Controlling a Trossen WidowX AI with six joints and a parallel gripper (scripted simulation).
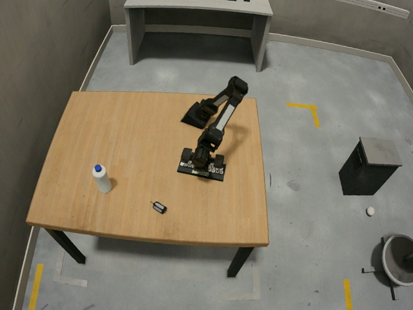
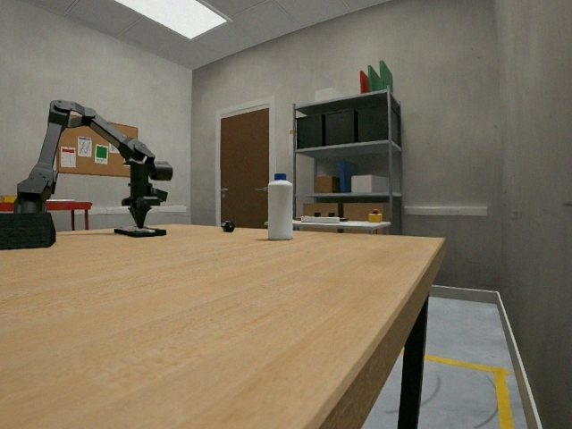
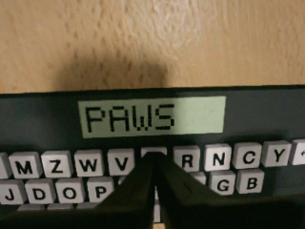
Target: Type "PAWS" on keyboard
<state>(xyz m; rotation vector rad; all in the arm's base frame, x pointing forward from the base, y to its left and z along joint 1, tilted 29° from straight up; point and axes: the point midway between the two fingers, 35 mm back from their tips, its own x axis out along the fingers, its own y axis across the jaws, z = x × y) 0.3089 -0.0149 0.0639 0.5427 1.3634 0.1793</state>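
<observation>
Your light wooden table (image 1: pixel 100 133) carries the flat black keyboard with white keys (image 1: pixel 218 175) near its right edge. The black parallel-jaw gripper (image 3: pixel 154 164) is pinched together on nothing, making one narrow point for single keys. Only the wrist view reveals the green display's word, PAWS; overhead, it is too small to read.

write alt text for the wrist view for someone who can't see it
The keyboard's green display reads PAWS, above rows of white letter keys on a dark keyboard lying on a wooden table. The shut black pincer points down at the top key row, between the V and R keys, hiding the key there.
</observation>
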